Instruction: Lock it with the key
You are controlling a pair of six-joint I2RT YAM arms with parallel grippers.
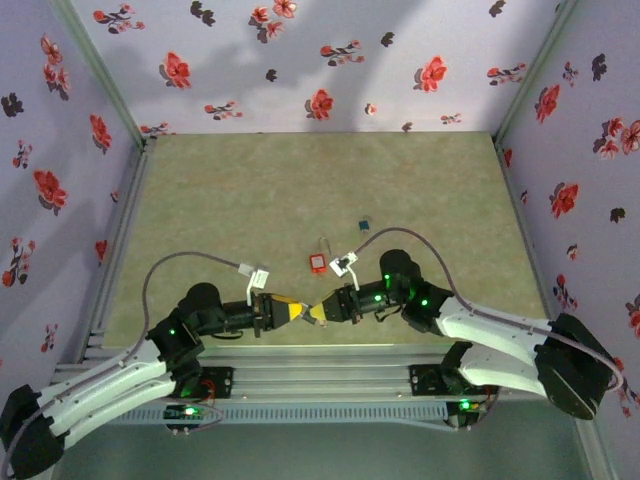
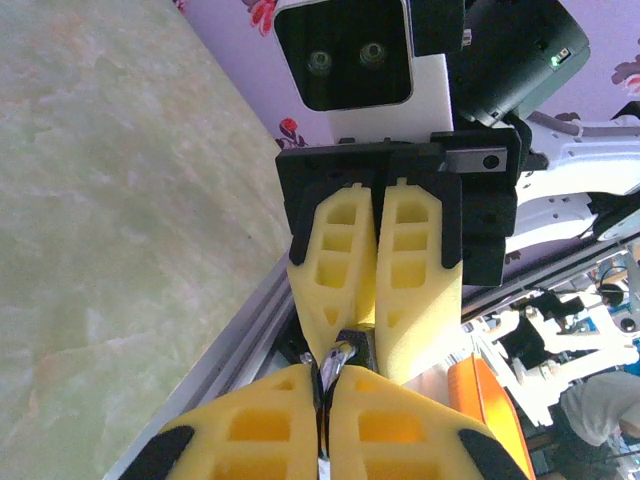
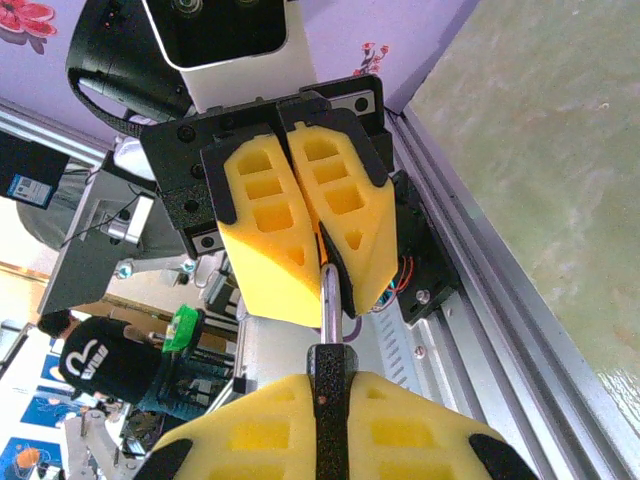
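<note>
The red-orange padlock (image 1: 317, 263) lies flat on the green mat, its thin shackle pointing toward the back. It sits a little beyond the two grippers, untouched. Near the mat's front edge my left gripper (image 1: 299, 312) and right gripper (image 1: 319, 315) meet tip to tip with the key (image 1: 309, 314) between them. In the right wrist view my right gripper (image 3: 330, 362) is shut on the key's black head (image 3: 331, 400), and the metal shaft (image 3: 327, 295) runs up into the left fingers (image 3: 265, 240). In the left wrist view my left gripper (image 2: 327, 378) is shut on the metal blade (image 2: 338, 362).
A small blue object (image 1: 364, 225) lies on the mat behind and right of the padlock. The right gripper's white wrist camera shows right next to the padlock. An aluminium rail (image 1: 330, 350) runs along the front edge just below the grippers. Floral walls enclose three sides.
</note>
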